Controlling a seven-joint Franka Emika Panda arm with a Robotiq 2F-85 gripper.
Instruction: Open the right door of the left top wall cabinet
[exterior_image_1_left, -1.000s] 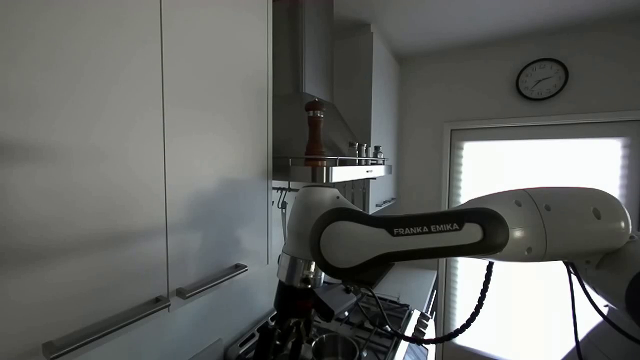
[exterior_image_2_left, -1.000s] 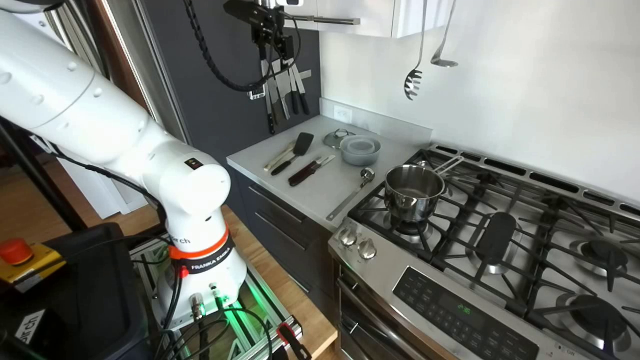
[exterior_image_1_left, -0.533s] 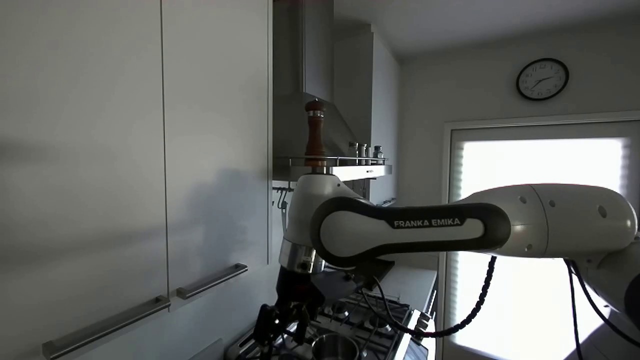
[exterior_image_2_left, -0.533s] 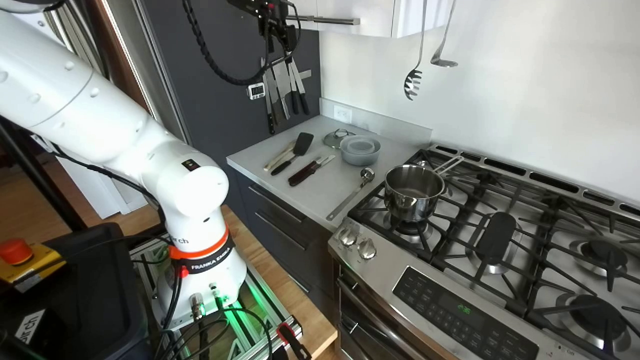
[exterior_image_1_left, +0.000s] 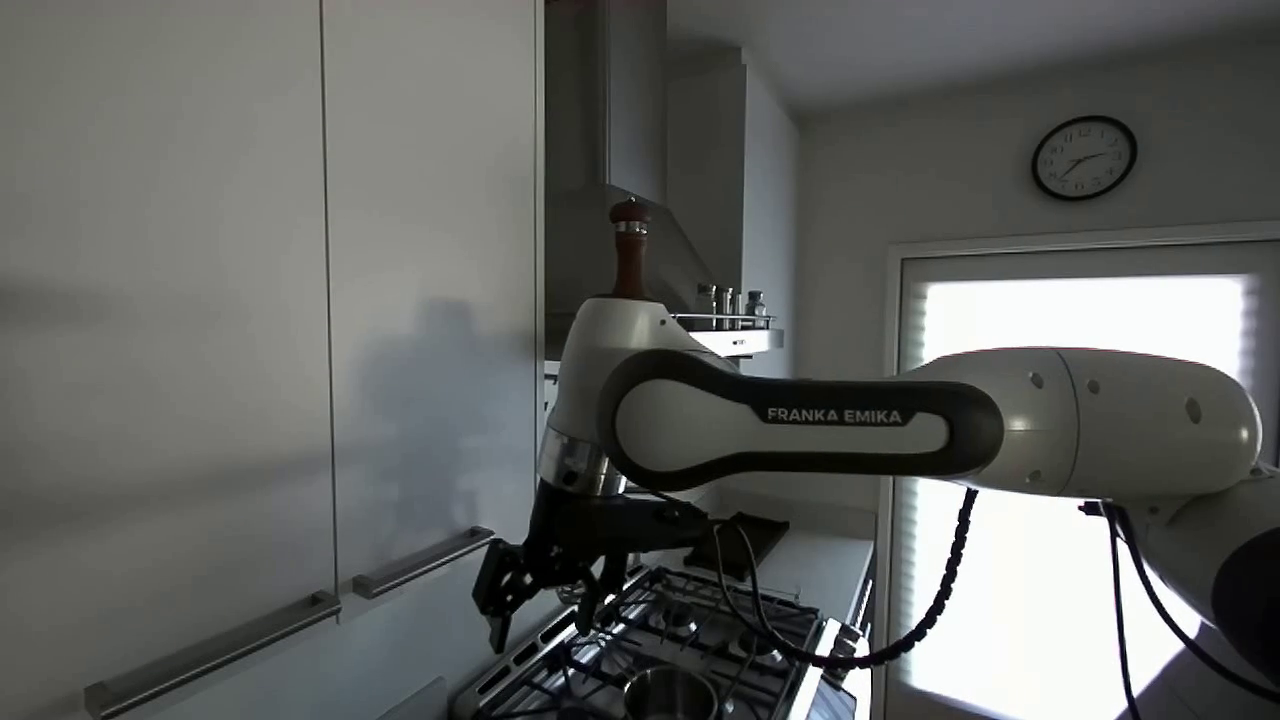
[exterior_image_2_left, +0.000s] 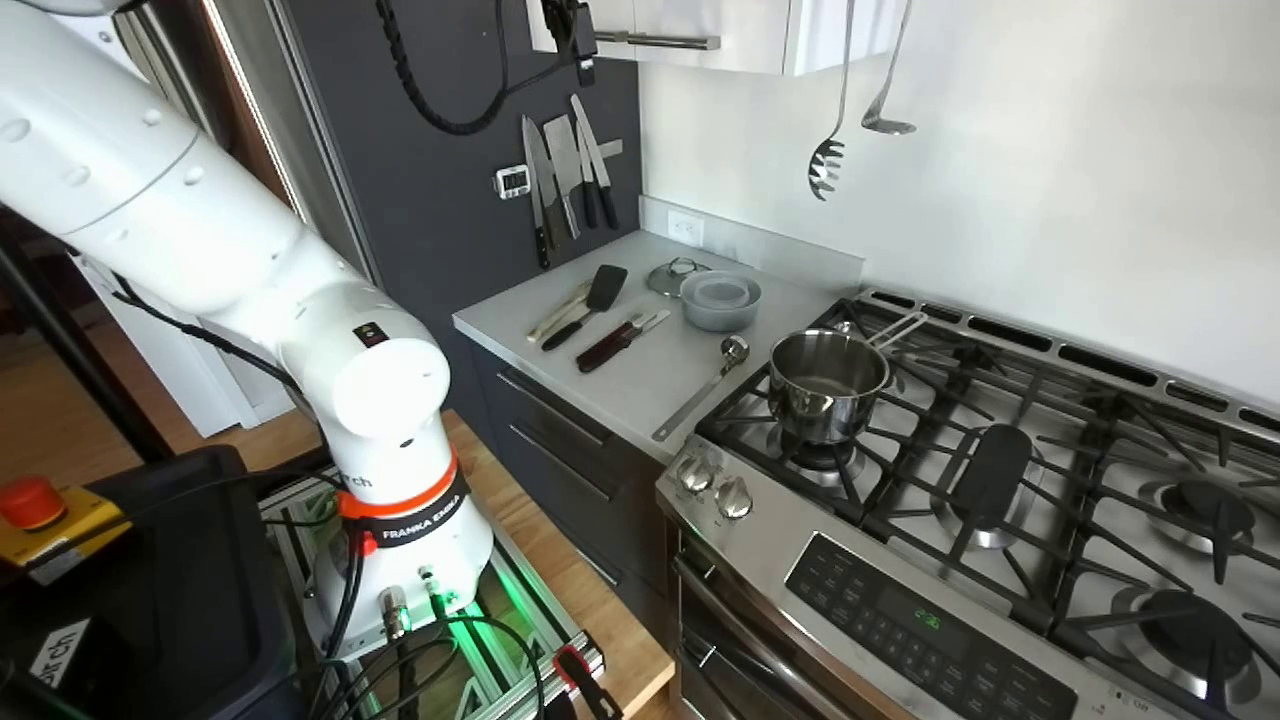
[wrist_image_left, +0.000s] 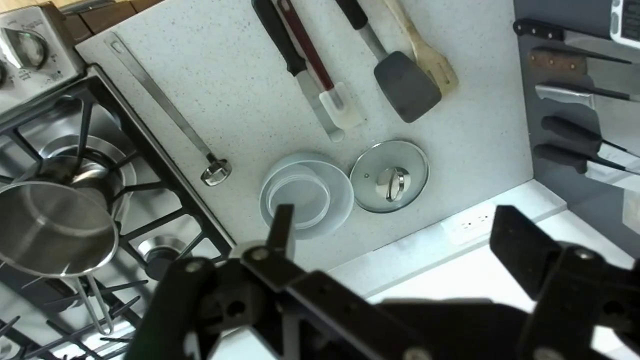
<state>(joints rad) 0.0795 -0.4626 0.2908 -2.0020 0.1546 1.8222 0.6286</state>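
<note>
The right door (exterior_image_1_left: 430, 250) is a tall narrow pale panel, shut, with a short steel bar handle (exterior_image_1_left: 425, 562) near its lower edge. It belongs to the left top wall cabinet (exterior_image_1_left: 160, 250), whose wider door is also shut, so its inside is hidden. In an exterior view only the cabinet's lower part shows, with the right door (exterior_image_2_left: 715, 25) and its handle (exterior_image_2_left: 675, 42). My gripper (exterior_image_1_left: 542, 632) is open and empty, fingers down, right of and slightly below the handle's right end in that picture. Its fingers (wrist_image_left: 392, 212) stand wide apart in the wrist view.
The stove (exterior_image_2_left: 960, 500) with a steel pot (exterior_image_2_left: 830, 385) is below. The counter (exterior_image_2_left: 640, 400) holds bowls, a lid and utensils. Knives (exterior_image_2_left: 565, 170) hang on the dark side wall. A steel hood shelf (exterior_image_1_left: 740, 342) carries a pepper mill (exterior_image_1_left: 630, 250) behind the arm.
My gripper has risen and moved towards the cabinet, closer to the handle in the picture. The arm's shadow on the right door has moved up. The doors have not moved.
</note>
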